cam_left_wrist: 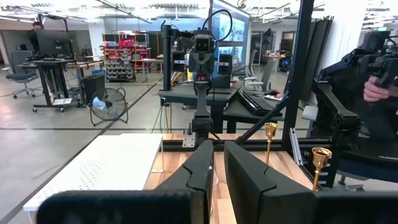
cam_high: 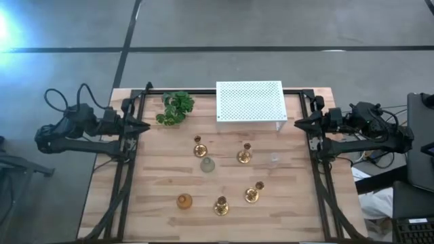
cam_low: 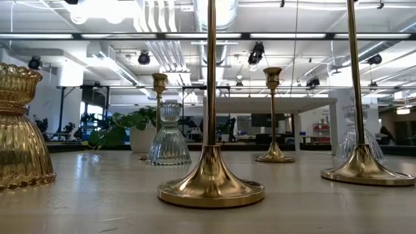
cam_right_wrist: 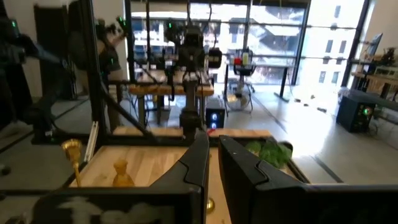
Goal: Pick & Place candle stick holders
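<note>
Four gold candlesticks stand upright on their round bases on the wooden table: two toward the middle (cam_high: 199, 148) (cam_high: 244, 154) and two nearer the front (cam_high: 253, 194) (cam_high: 221, 205). Three glass holders also stand on their bases: the amber holder (cam_high: 184, 200), the pale green one (cam_high: 207, 165) and the clear one (cam_high: 274, 159). My left gripper (cam_high: 140, 127) is slightly open at the table's left edge. My right gripper (cam_high: 297, 124) is shut at the right edge. Both are clear of the holders. In the low view, the nearest candlestick (cam_low: 211, 185) stands in the centre and the amber holder (cam_low: 19, 136) on the left.
A green leafy plant (cam_high: 175, 108) stands at the far left. A white perforated stand (cam_high: 249, 102) stands at the far middle. Black frame rails (cam_high: 125, 183) run along both sides of the table. A person's hand (cam_left_wrist: 373, 90) shows beyond the table's front side.
</note>
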